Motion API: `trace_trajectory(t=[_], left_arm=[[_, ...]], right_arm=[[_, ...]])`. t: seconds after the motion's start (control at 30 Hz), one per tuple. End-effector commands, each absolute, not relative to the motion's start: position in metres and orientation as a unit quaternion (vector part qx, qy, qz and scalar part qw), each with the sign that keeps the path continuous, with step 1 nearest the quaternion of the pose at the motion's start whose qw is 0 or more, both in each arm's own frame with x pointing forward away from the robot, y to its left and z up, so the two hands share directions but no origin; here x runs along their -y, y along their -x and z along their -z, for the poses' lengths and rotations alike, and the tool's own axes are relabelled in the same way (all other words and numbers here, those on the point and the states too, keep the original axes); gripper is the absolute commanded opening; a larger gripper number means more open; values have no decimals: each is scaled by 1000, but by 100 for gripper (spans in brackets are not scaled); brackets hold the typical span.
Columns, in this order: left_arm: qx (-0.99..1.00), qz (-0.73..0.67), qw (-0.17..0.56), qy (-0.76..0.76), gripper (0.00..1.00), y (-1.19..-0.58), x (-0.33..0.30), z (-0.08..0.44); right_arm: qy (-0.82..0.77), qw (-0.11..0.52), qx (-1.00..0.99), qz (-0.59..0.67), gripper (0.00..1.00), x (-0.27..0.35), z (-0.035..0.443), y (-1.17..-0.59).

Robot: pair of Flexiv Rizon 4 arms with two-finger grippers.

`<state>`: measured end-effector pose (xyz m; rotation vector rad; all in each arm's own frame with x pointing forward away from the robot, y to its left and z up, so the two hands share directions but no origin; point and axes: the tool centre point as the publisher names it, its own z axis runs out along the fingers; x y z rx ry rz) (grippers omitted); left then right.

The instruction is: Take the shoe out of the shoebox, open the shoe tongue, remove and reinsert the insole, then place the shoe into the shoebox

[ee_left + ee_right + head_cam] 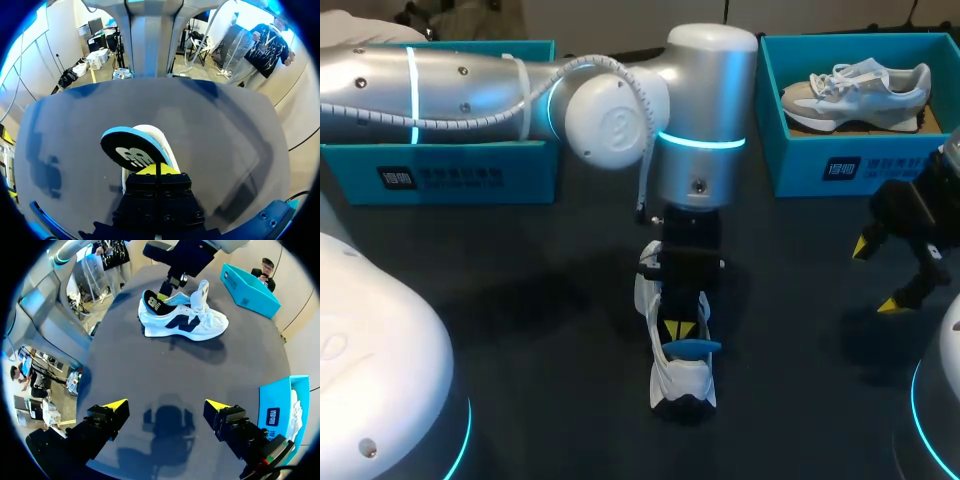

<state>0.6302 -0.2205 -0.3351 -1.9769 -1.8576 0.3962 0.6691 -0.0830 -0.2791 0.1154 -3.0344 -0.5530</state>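
Note:
A white shoe [682,385] with a dark side mark [185,320] lies on the dark table at the middle, its tongue [202,292] standing up. Its blue-edged black insole [132,150] sticks up out of the heel opening. My left gripper [675,330] comes down from above and is shut and empty, its tips against the insole's face. My right gripper [878,277] hovers open and empty over the table at the right, well away from the shoe. In its own view the right gripper [166,405] has only bare table between its fingers.
A teal shoebox [820,165] at the back right holds another grey-white shoe [860,90]. A second teal box [450,175] stands at the back left, partly behind my left arm [470,85]. The right box's corner [277,410] is close beside my right gripper.

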Motion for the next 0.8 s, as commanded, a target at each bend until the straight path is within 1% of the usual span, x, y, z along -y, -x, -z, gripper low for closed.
trace_trajectory(t=[0.03,0.3,0.8], left_arm=[[667,-136,187,709,0,-624,221,343],[678,-112,153,710,0,-619,227,356],[682,-101,162,706,0,-622,226,393]], right_arm=[[-37,27,983,178,100,83,280,-668],[-37,27,983,178,100,83,280,-668],[-37,27,983,178,100,83,280,-668]])
